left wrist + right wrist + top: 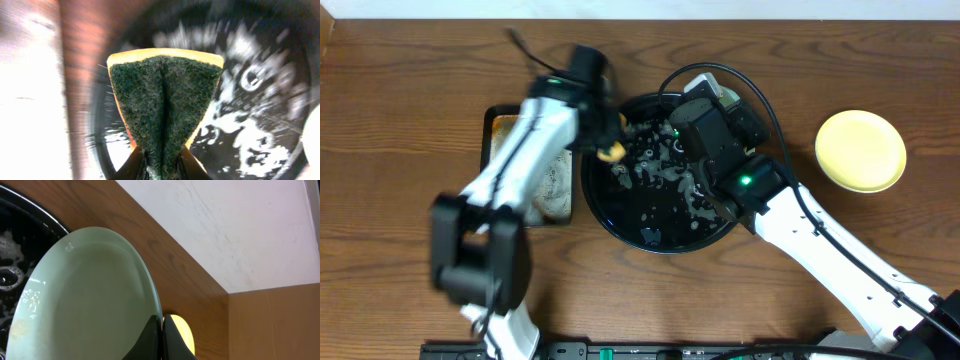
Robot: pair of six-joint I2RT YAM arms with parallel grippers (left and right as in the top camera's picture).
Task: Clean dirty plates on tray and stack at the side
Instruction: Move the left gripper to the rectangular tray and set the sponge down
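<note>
- The left gripper is clenched on the sponge. It pinches the sponge at its base, so the sponge folds and its dark green scouring face is turned out, with the yellow backing behind. The sponge hangs over the left rim of the round black tray.
- The right gripper is clamped on the rim of a pale green plate. The plate is held tilted on edge above the far-right part of the tray, with its hollow face open to view. A faint tan mark sits low on that face.
- The relation that matters, as I judge it, is that the plate lies to the right of the sponge, across the tray's sudsy middle, and the two are apart. The plate is round, so its tilt counts rather than any long axis. The scouring face has to meet the hollow face, and the left arm must travel right, or the right arm left, to make contact.
- A smaller rectangular tray lies just beside the round tray's left rim.
- A pale yellow plate lies flat on the table, well apart to the right of the tray, at the stacking side.
- Counted, there are two plates in sight and no third that I can make out. There is also one sponge, one round tray and one rectangular tray.
</note>
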